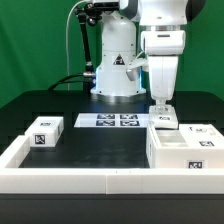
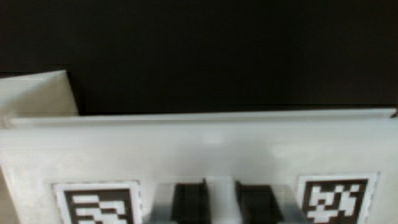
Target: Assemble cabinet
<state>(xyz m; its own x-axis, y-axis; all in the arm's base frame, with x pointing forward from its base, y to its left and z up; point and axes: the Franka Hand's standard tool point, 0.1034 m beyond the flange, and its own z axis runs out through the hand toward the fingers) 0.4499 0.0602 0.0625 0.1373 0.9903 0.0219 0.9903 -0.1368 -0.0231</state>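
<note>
The large white cabinet body [image 1: 186, 150] stands at the exterior view's right, open side up, with tags on its faces. A small white tagged cabinet block [image 1: 165, 121] sits just behind it. My gripper [image 1: 160, 108] points straight down onto this block. In the wrist view the block [image 2: 205, 150] fills the lower half, with a tag on each side of the gripper [image 2: 217, 205]. The dark fingers [image 2: 185, 206] stand close together, shut on a thin white rib of the block. Another white tagged cabinet block [image 1: 45, 133] lies at the exterior view's left.
The marker board [image 1: 107, 121] lies flat in the middle, in front of the robot base [image 1: 115, 70]. A low white rail [image 1: 90, 181] edges the table's front and sides. A white corner [image 2: 36, 95] shows beyond the held block in the wrist view.
</note>
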